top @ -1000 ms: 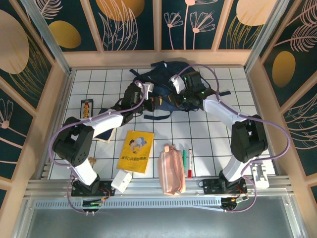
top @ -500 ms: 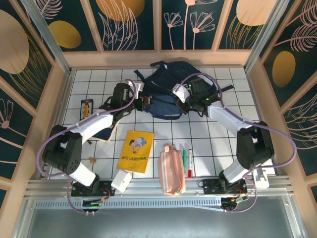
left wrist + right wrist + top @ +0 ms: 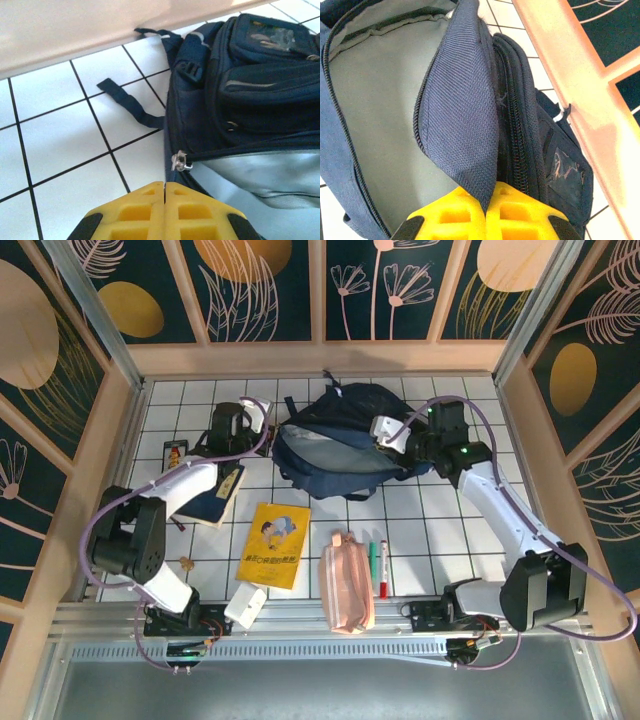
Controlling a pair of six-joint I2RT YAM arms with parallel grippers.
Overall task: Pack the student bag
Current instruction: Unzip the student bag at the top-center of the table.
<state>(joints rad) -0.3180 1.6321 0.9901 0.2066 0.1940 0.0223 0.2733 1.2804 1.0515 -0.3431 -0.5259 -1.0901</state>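
Observation:
The student bag (image 3: 345,410), a large navy backpack, lies at the back middle of the tiled table with its mouth pulled wide, showing the pale grey lining (image 3: 322,453). My left gripper (image 3: 270,432) is at the bag's left edge. In the left wrist view its yellow fingers (image 3: 165,186) are shut on the bag's thin blue rim, just below a metal zip pull (image 3: 180,161). My right gripper (image 3: 382,440) is at the bag's right side. It (image 3: 486,197) is shut on a corner of the navy flap (image 3: 465,100), beside the lining (image 3: 380,110).
In front of the bag lie a yellow book (image 3: 273,545), a pink pouch (image 3: 345,580), a green marker (image 3: 371,562) and a red marker (image 3: 382,570). A dark notebook (image 3: 213,502) sits under the left arm. The wooden back wall (image 3: 320,358) is close behind the bag.
Both grippers have moved apart, taking the bag with them. Its mouth has spread open and the grey lining now shows.

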